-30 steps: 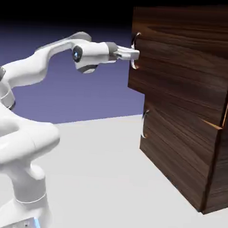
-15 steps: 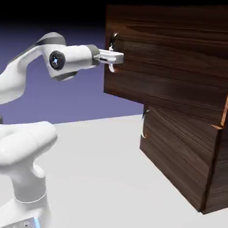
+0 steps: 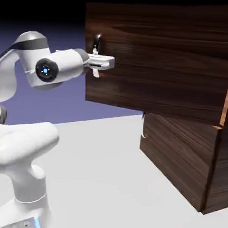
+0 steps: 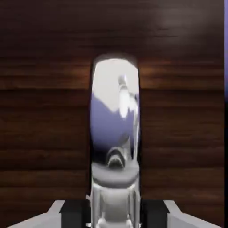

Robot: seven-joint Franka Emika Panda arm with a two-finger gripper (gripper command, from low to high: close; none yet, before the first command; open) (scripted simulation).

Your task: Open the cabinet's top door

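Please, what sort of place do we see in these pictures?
Probably a simulated robot test area: a white robot arm, a dark wooden cabinet with silver handles, and a plain blue-violet backdrop.

We see the top door (image 3: 161,62) swung out past the lower door (image 3: 177,159), the gripper (image 3: 109,63) at its curved handle (image 3: 96,42), seemingly closed on it.

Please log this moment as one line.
Gripper: shut on handle | top door: open | bottom door: shut
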